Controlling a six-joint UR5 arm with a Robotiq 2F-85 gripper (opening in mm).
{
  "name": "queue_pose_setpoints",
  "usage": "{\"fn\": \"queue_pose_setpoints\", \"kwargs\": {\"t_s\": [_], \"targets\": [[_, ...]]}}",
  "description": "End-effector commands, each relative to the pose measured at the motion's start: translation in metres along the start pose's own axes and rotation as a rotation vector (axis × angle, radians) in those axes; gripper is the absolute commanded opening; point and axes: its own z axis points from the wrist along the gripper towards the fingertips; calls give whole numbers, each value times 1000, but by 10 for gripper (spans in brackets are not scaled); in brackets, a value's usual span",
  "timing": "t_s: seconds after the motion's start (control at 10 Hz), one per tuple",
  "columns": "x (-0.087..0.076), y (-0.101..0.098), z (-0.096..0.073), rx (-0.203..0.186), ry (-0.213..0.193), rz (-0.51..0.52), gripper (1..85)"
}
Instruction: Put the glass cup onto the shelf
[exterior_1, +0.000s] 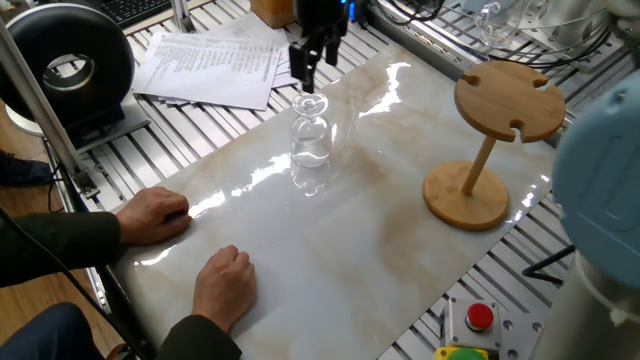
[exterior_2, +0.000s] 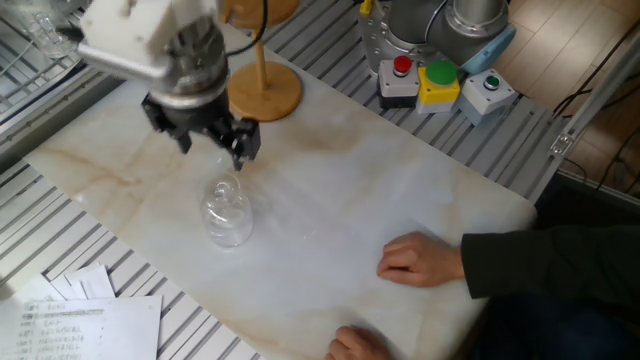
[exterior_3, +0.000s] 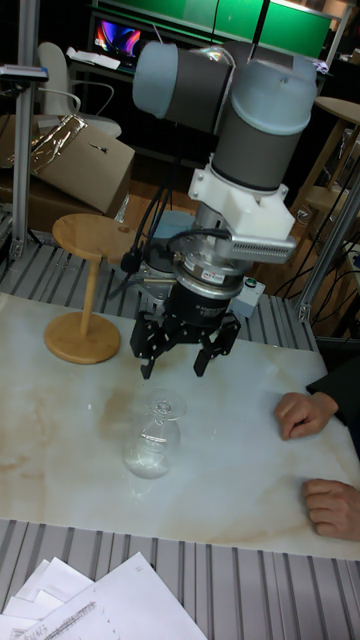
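Observation:
The glass cup (exterior_1: 310, 138) (exterior_2: 226, 212) (exterior_3: 153, 446) stands upside down on the marble tabletop, bowl down and round foot up. My gripper (exterior_1: 305, 72) (exterior_2: 211, 151) (exterior_3: 178, 362) hangs open just above and slightly behind the foot, with nothing between its fingers and no contact with the glass. The shelf (exterior_1: 508, 101) (exterior_2: 264, 92) (exterior_3: 92, 240) is a bamboo stand with a slotted disc top on a thin post. It stands apart from the glass, at the right in one fixed view and at the left in the tall view.
A person's two hands (exterior_1: 152, 213) (exterior_2: 419, 260) (exterior_3: 304, 413) rest on the near table edge. Printed papers (exterior_1: 214, 64) lie behind the glass. A button box with a red stop button (exterior_1: 479, 317) (exterior_2: 401, 68) and a black round device (exterior_1: 70, 66) sit at the edges.

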Motion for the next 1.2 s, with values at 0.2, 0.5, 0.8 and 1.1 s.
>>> {"fn": "queue_pose_setpoints", "kwargs": {"t_s": [0.2,0.5,0.8,1.1], "targets": [[-23,8,20,-5,-60,5,777],[-20,8,21,-8,-62,2,783],[-10,16,18,-44,-25,-33,793],[-3,20,18,-61,3,-54,797]]}}
